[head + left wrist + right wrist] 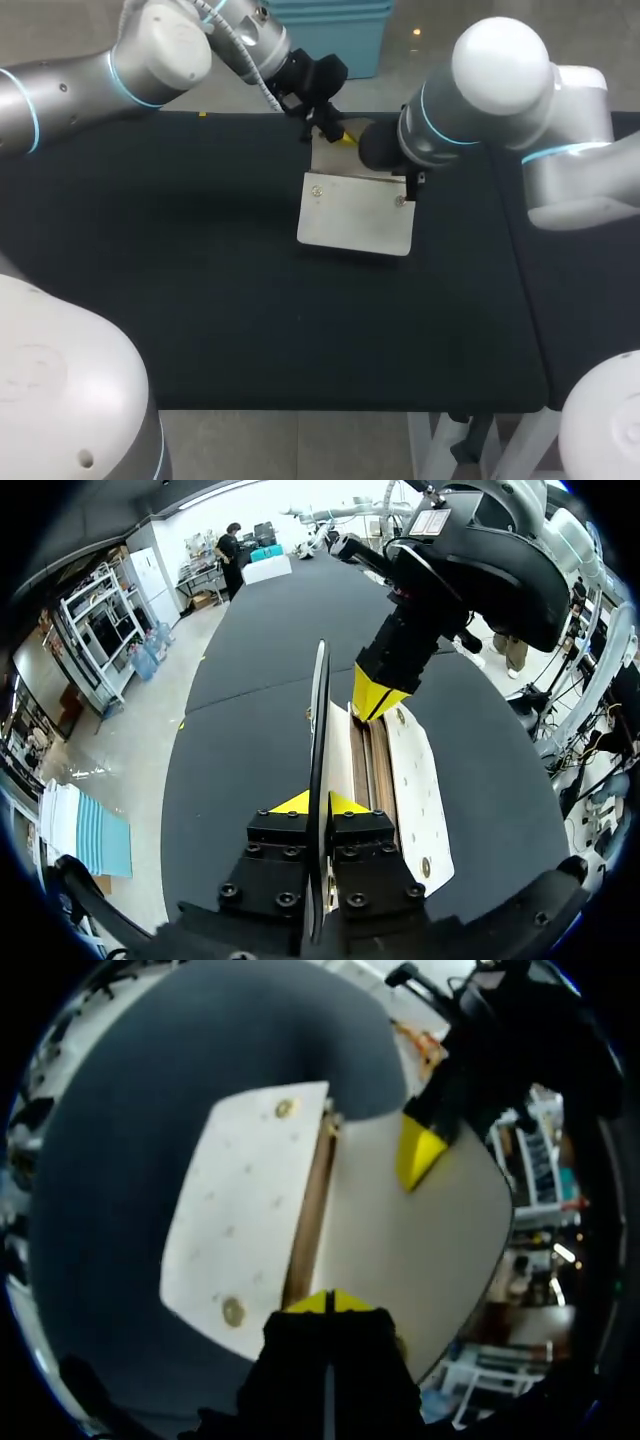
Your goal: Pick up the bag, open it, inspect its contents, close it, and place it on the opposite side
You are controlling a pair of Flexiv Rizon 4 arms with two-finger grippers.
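Bag [355, 215]: cream, two snaps, lying on the black surface [200, 300] near its far edge, with one panel raised upright. Left pincer [318, 803]: closed on that upright panel's edge. Right pincer [330, 1303]: closed on the bag's opposite end.

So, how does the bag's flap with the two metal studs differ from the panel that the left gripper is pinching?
The flap is spread out flat and faces up; the panel stands on edge. The flap carries two round studs; the panel shows studs too. The left gripper is shut on the panel's edge, not on the flap. Both are white parts of one bag, joined along a brown strip.
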